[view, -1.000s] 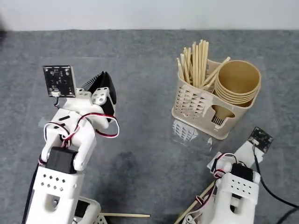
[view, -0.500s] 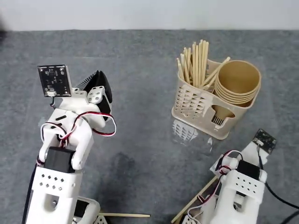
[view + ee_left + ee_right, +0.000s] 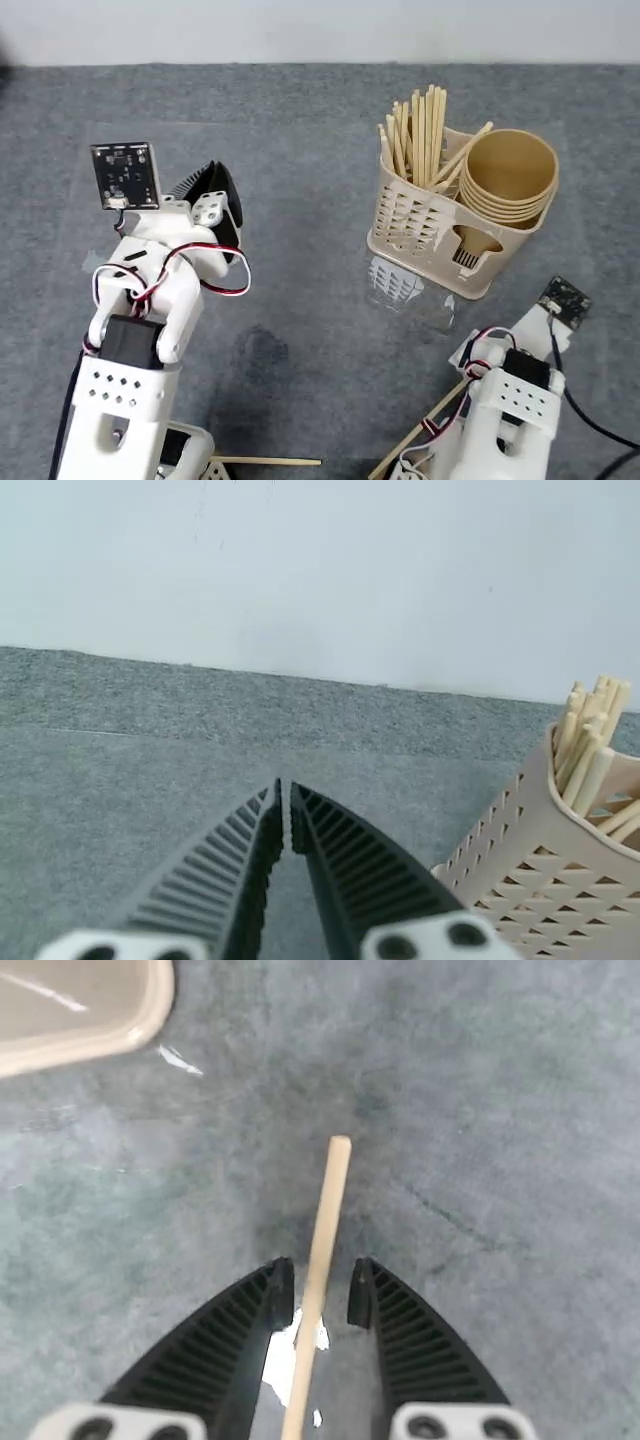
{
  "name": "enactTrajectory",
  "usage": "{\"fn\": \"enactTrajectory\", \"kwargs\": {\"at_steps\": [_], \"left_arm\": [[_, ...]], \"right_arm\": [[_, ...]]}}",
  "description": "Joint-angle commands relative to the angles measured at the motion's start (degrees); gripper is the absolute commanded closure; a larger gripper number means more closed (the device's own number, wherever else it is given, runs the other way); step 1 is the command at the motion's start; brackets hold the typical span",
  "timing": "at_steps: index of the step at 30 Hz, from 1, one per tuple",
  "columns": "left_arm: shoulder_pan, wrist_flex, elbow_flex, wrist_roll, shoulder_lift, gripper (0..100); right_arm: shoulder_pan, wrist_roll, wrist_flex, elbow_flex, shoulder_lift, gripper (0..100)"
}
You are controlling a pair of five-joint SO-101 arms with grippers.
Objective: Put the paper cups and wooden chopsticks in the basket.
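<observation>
Now | chopstick (image 3: 325, 1230) lay flat on the tabletop (image 3: 500, 1110), near the basket (image 3: 415, 230) | right end effector (image 3: 320, 1268), spread, straddled it, having only shifted slightly in the last second | left end effector (image 3: 284, 792) pressed together, empty | pinch looked next.

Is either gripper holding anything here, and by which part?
Nothing is held. The right gripper is open astride a wooden chopstick near its end, with gaps on both sides; the left gripper is shut and empty.
</observation>
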Motion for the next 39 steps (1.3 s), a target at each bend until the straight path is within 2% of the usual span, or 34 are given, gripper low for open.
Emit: {"fn": "enactTrajectory", "kwargs": {"at_steps": [1,6,11,23,31,39], "left_arm": [[-0.3,-0.1,-0.3,0.1,-1.7,98],[-0.3,-0.1,-0.3,0.1,-1.7,98],[-0.4,0.1,-0.3,0.1,-1.7,98],[-0.4,0.1,-0.3,0.0,-1.7,98],[-0.4,-0.1,-0.3,0.0,-1.8,98],[-0.4,0.0,-0.3,0.0,-1.8,98]], "right_arm": [[-0.2,2.4,-0.8,0.6,-0.2,88.4],[-0.4,2.4,-0.3,0.6,-0.2,89.2],[-0.4,2.7,-0.3,0.6,-0.2,97.6],[0.0,2.7,0.7,-2.5,-0.8,98.8],[2.5,2.7,19.2,-22.6,-0.8,99.1],[2.2,2.7,27.6,-39.2,-0.9,99.1]]}}
